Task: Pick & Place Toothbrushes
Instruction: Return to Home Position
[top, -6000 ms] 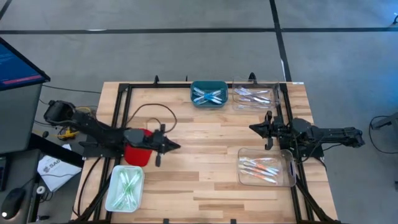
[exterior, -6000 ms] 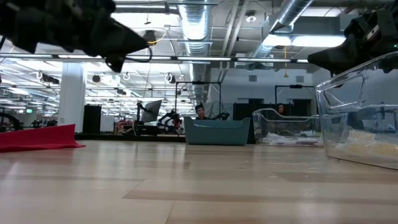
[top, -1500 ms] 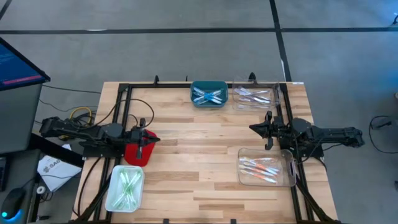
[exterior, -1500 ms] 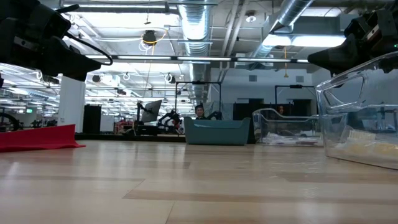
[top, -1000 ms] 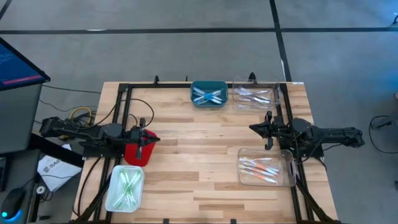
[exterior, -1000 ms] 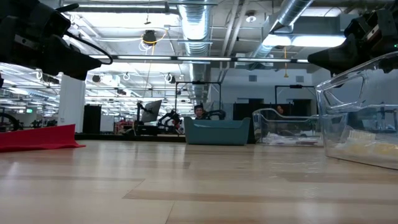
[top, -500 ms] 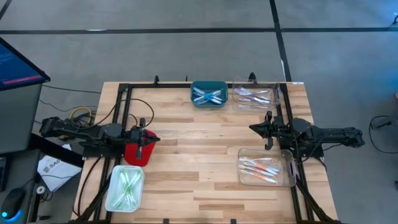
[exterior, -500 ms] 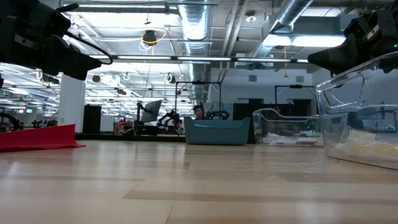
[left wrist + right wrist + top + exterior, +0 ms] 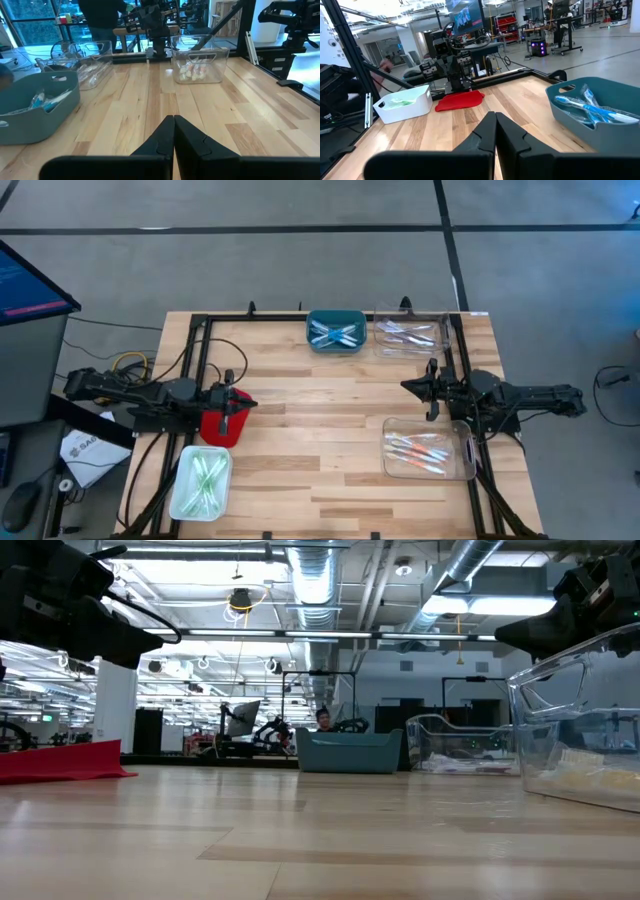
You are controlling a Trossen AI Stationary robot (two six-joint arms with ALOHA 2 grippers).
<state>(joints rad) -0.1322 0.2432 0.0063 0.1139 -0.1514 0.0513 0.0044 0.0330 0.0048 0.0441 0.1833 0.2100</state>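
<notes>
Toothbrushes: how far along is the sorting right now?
Looks done: green toothbrushes lie in the white bin, blue toothbrushes in the teal bin, pink-purple toothbrushes in the far clear plastic bin, orange toothbrushes in the near clear plastic bin; none shows loose on the wooden table. In hand: nothing; the left gripper and right gripper are shut, empty, at the table's sides. Left: apparently only parking.

Wooden table (image 9: pixel 320 435) bears four bins (image 9: pixel 335 332) and, seemingly, red cloth (image 9: pixel 218 431).

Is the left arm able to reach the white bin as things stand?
Probably yes. The left gripper, shut, hangs over the red cloth; the white bin lies close beside that, with nothing between them.
</notes>
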